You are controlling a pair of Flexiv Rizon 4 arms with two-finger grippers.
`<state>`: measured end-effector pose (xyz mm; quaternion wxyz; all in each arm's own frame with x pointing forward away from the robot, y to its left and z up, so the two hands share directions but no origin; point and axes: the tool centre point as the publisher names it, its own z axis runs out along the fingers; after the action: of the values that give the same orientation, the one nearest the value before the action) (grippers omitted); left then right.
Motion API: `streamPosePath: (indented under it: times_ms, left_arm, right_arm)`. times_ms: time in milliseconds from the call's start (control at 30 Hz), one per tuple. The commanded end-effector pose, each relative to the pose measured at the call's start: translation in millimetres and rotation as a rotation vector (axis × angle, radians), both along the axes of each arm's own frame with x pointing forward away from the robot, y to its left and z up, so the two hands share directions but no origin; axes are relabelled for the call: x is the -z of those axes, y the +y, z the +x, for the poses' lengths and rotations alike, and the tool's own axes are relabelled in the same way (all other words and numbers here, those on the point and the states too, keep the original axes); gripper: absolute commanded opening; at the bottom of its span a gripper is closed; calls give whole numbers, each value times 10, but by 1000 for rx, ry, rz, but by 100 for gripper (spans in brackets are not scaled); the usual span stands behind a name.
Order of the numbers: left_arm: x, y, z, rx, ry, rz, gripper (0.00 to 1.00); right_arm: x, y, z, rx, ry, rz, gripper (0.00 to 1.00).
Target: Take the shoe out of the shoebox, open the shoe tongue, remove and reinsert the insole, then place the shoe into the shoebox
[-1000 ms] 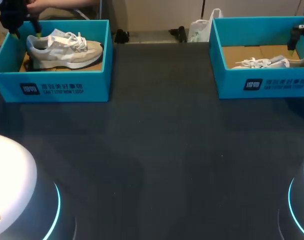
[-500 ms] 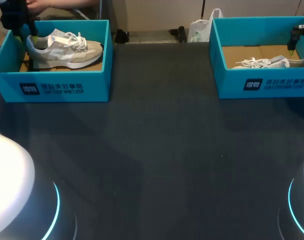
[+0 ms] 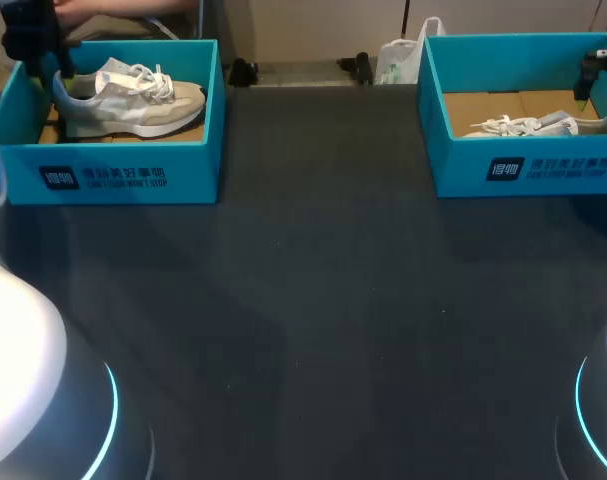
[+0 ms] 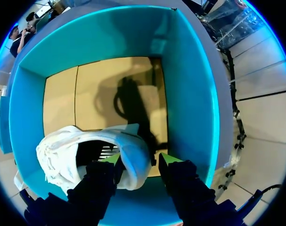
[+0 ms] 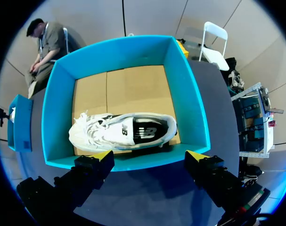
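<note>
Overhead, the dark worktop [image 3: 333,300] carried two teal boxes at its far corners. The left shoebox [image 3: 113,165] held the left shoe [image 3: 133,100], a beige and white trainer whose heel sat just under the left hand [image 3: 43,50]. The right shoebox [image 3: 523,165] held the right shoe [image 3: 543,124], a white trainer lying low inside, just beside the right hand [image 3: 589,75] at that box's outer wall.

In the left wrist view, the left hand [image 4: 139,159] was open inside the left shoebox [image 4: 190,94]. The heel of the left shoe [image 4: 62,150] stood between its fingers. One yellow tip reached into the shoe's mouth against the heel collar. The other stood outside the heel with a thin dark gap, so nothing was clamped. Ahead of the hand lay the box's cardboard floor [image 4: 105,89], marked by the hand's shadow.

In the right wrist view, the right hand [image 5: 149,157] was open, its fingers spread wide above the nearest wall of the right shoebox [image 5: 59,113]. The right shoe [image 5: 128,132] rested sole down just ahead of the fingers, along that wall, untouched. Its dark insole showed through the mouth, its laced end ahead of one finger and its heel ahead of the other. Further ahead stretched the brown cardboard base [image 5: 133,89].
</note>
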<state>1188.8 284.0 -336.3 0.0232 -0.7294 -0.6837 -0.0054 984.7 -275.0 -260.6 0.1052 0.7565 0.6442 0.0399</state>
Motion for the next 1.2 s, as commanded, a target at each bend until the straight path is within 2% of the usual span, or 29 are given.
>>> streamPosePath:
  times_ms: [33, 200, 433, 600, 667, 700, 967, 1200]
  left_arm:
    - [35, -23, 47, -5, 21, 11, 49]
    - [58, -19, 65, -20, 24, 13, 46]
    - [84, -6, 67, -22, 34, 24, 32]
    - [91, 1, 65, -23, 39, 29, 16]
    - [71, 2, 51, -14, 39, 26, 8]
    - [68, 2, 48, -13, 39, 27, 1]
    - [-53, 22, 17, -4, 39, 20, 0]
    - [-340, 36, -40, -16, 21, -28, 0]
  right_arm:
    - [0, 1, -1, 0, -1, 0, 100]
    - [0, 1, -1, 0, -1, 0, 100]
    - [0, 1, -1, 0, -1, 0, 100]
    - [0, 1, -1, 0, -1, 0, 100]
    - [0, 1, -1, 0, -1, 0, 100]
    - [0, 1, -1, 0, -1, 0, 100]
    - [0, 1, -1, 0, -1, 0, 100]
    - [0, 1, -1, 0, -1, 0, 100]
